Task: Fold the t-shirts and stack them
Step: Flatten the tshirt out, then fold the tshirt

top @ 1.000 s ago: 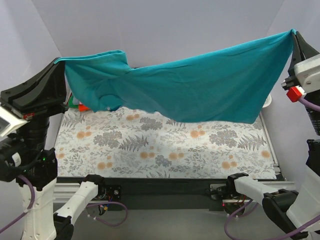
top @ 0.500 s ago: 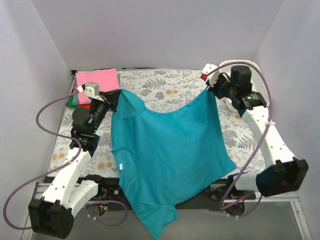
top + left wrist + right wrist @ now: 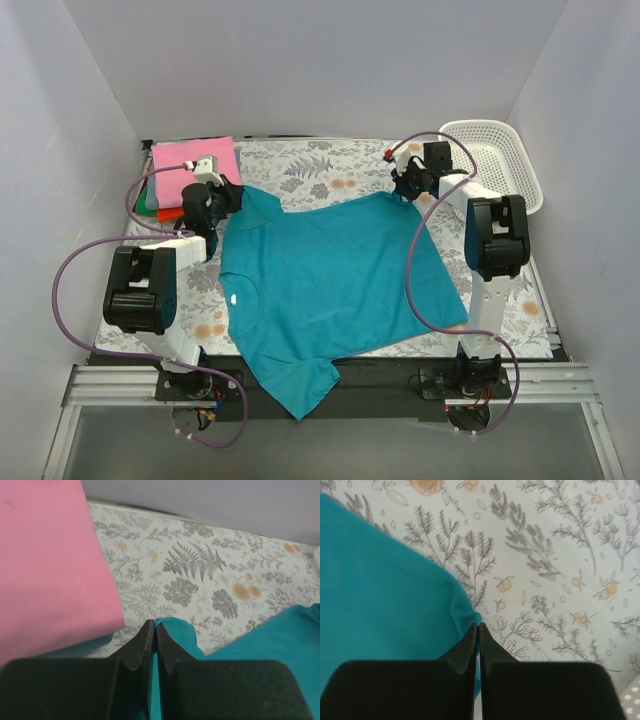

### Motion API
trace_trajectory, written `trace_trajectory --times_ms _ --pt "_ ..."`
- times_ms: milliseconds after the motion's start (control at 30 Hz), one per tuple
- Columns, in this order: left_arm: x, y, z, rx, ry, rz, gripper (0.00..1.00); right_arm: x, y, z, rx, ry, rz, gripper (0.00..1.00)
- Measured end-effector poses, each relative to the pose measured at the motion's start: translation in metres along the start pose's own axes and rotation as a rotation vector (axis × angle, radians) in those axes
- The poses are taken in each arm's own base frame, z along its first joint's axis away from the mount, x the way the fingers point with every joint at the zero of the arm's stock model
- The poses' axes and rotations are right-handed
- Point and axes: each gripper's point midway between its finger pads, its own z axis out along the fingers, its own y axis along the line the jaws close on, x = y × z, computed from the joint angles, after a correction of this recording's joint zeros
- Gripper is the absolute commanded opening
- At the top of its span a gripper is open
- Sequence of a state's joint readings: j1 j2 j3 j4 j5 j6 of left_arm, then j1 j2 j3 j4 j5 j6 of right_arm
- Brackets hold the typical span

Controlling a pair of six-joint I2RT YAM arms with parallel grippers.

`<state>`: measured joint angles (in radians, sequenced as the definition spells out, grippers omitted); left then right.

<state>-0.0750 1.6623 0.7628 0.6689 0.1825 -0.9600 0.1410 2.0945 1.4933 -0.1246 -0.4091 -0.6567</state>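
One teal shirt (image 3: pixel 330 280) lies spread flat across the desk (image 3: pixel 310 160) in the top view, not yet folded. At the far left corner the pink shirt (image 3: pixel 195 158) sits folded on top of a stack, with orange-red and green edges peeking out beneath. So part of the stacking looks done, and this teal one has every fold left, by my reckoning. The left gripper (image 3: pixel 230 196) is clenched on the far sleeve, and the right gripper (image 3: pixel 402 188) is clenched on the far hem corner. The near sleeve droops over the desk's near edge, so watch that! There's open room across the middle, but the stack crowds the left gripper, and the white basket (image 3: pixel 480 126) sits just right of the right arm.

Left wrist view: the jaws are pinched tight on a tuck of teal cloth, with the pink shirt (image 3: pixel 45 565) just beside on the left and open floral desk ahead.

Right wrist view: the jaws are clamped on the teal corner, with bare desk ahead and to the right.
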Motion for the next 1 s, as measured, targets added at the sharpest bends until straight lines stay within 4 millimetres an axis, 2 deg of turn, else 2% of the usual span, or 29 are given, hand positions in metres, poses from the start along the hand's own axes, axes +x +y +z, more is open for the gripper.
trace_trajectory --times_ms 100,233,433,633,733,867,1000 --pt "-0.023 -0.006 0.007 0.019 -0.056 0.013 0.00 -0.011 -0.018 0.003 0.028 -0.027 0.015 0.01" --pt "-0.035 -0.012 0.009 0.045 -0.086 0.027 0.00 -0.039 -0.042 -0.006 0.074 -0.106 0.010 0.01" --pt "-0.039 -0.019 0.003 0.078 -0.076 0.051 0.00 -0.036 -0.053 -0.017 0.062 -0.150 0.064 0.01" --pt "-0.057 -0.033 -0.028 0.109 -0.118 0.077 0.00 -0.031 -0.040 -0.034 -0.004 -0.193 0.088 0.01" --pt "-0.064 -0.041 -0.044 0.133 -0.138 0.087 0.00 -0.036 -0.028 -0.047 -0.041 -0.224 0.085 0.01" --pt "-0.062 -0.047 -0.061 0.153 -0.134 0.090 0.00 -0.043 -0.016 -0.061 -0.074 -0.260 0.073 0.01" --pt "-0.050 -0.050 -0.076 0.165 -0.106 0.085 0.00 -0.045 -0.010 -0.075 -0.087 -0.284 0.069 0.01"
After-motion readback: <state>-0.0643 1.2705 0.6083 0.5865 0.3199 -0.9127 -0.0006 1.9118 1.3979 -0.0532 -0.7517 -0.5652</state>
